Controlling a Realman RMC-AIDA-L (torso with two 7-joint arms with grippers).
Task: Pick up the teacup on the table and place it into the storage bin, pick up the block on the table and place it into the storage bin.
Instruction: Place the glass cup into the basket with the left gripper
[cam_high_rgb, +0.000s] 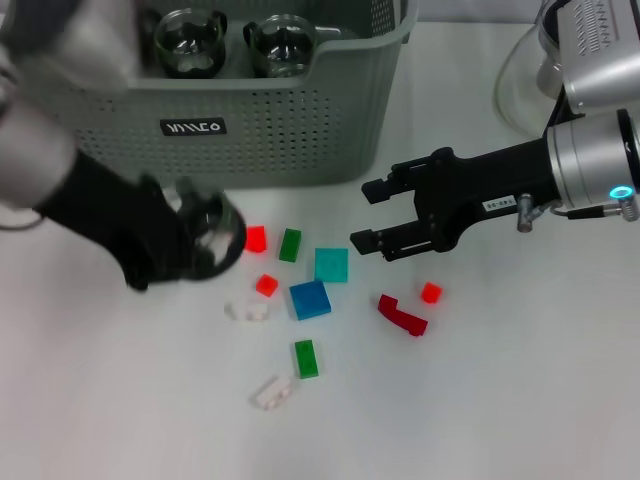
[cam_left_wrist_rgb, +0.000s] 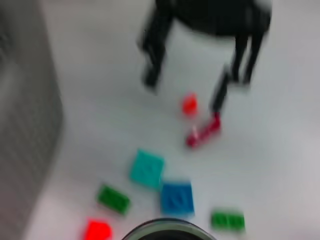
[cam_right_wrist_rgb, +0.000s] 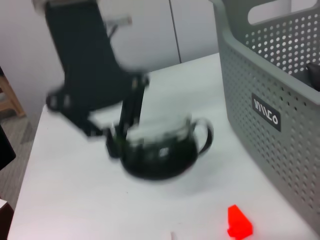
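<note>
Left gripper (cam_high_rgb: 195, 245) sits low at the left of the table (cam_high_rgb: 520, 400), its black fingers clamped on a glass teacup (cam_high_rgb: 212, 232); the right wrist view shows that teacup (cam_right_wrist_rgb: 160, 150) lifted clear of the tabletop, its handle pointing toward the storage bin (cam_right_wrist_rgb: 270, 115). Just behind it stands the grey-green storage bin (cam_high_rgb: 270, 130), perforated walls and a small black label facing forward, with two glass cups (cam_high_rgb: 190, 42) already inside. Right beside the held teacup lies a red block (cam_high_rgb: 256, 239), then a green block (cam_high_rgb: 290, 244), a teal block (cam_high_rgb: 331, 264), a small red block (cam_high_rgb: 266, 285) and a blue block (cam_high_rgb: 310, 299); nearer the front lie a white piece (cam_high_rgb: 247, 311), a second green block (cam_high_rgb: 306, 358) and another white piece (cam_high_rgb: 273, 392). Further right are a dark red angled piece (cam_high_rgb: 402, 314) and a small red cube (cam_high_rgb: 431, 292). Above these hovers the right gripper (cam_high_rgb: 368, 214), reaching in from the right with its jaws spread apart and nothing between them, clear of every block. A glass carafe (cam_high_rgb: 520, 80) stands at the far right, beside the bin.
</note>
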